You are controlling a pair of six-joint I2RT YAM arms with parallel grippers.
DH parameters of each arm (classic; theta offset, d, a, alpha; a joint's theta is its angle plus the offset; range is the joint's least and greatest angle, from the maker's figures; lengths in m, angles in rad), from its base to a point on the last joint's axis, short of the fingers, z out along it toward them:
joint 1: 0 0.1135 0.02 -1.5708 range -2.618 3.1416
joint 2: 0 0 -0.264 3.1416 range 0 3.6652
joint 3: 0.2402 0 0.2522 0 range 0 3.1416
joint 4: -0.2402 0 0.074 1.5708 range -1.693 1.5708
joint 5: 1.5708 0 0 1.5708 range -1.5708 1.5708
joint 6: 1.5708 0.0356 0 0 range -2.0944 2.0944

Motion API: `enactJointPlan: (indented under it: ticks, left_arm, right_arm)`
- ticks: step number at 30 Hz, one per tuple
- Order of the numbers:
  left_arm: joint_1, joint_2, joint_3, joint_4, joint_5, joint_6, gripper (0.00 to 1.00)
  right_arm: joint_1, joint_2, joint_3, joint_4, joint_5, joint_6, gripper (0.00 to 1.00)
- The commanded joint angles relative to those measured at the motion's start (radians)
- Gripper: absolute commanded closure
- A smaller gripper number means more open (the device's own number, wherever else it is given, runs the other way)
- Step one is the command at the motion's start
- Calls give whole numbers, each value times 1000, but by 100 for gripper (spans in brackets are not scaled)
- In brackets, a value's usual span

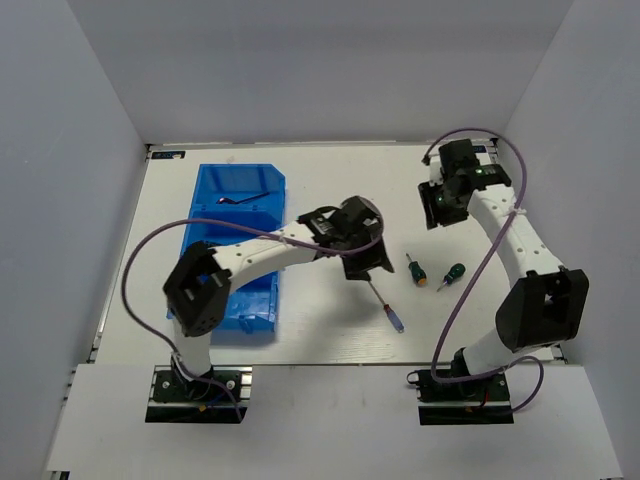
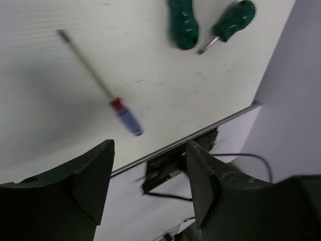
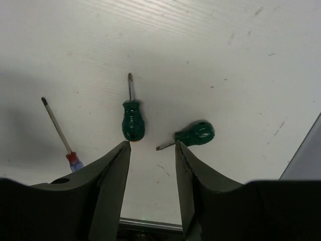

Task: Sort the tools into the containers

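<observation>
Left claw (image 1: 365, 268) gapes empty near blue bin (image 1: 212, 180) holding hex key (image 1: 245, 199).

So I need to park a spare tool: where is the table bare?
Far strip of table between blue bin and right pincer; near strip between bin and blue-handled screwdriver. Crowded around the two green screwdrivers, beside the left pincer.

bright even light, soft shadows, motion-blurred blue-handled screwdriver (image 2: 116, 104)
</observation>
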Motion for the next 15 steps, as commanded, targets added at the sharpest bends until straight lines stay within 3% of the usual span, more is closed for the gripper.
enactJointPlan:
  ticks: [1,4,6,9,15]
  left_arm:
    - [-80,114,145,9,-61,-219,31]
    - [-149,247,380,-111,-110,-280,31]
    - [-171,319,456,-275,-101,-315,31]
    - [-180,378,481,-346,-40,-348,35]
    - [-228,370,542,-456,-155,-371,40]
  right_arm:
    - [-91,13,69,11,33,69,53]
    - [-121,0,68,-11,8,129,53]
    - [-136,-18,56,-6,-17,146,53]
    - [-170,-56,33,3,-44,149,53]
    - [-210,-128,-29,17,-98,172,53]
